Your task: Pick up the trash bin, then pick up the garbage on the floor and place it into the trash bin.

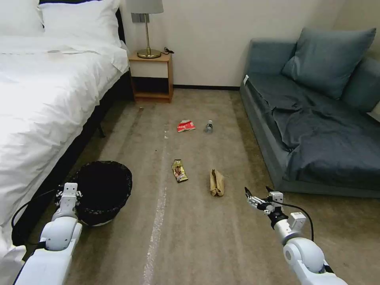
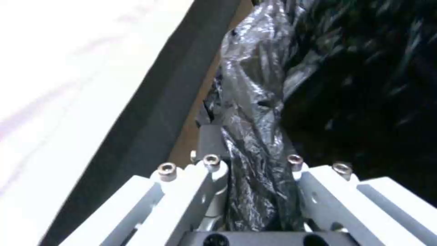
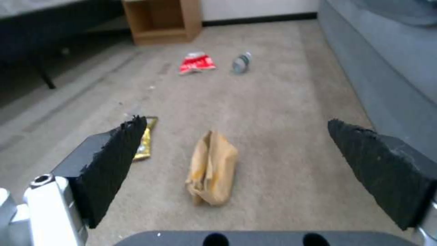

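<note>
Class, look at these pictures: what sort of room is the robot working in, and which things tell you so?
Probably a hotel-style bedroom: a white-sheeted bed, a bedside table with a lamp, and a blue sofa.

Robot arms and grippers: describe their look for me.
Both arms are glossy white with rounded joint housings and a black cable looping by each wrist. The left gripper has white ribbed finger links with bare metal bolts. The right gripper has black wedge-shaped fingertips with rough textured pads on white-and-silver mounts.

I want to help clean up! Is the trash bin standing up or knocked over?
Standing up. The trash bin sits on the carpet beside the bed, mouth facing up, left pincer on its rim.
</note>
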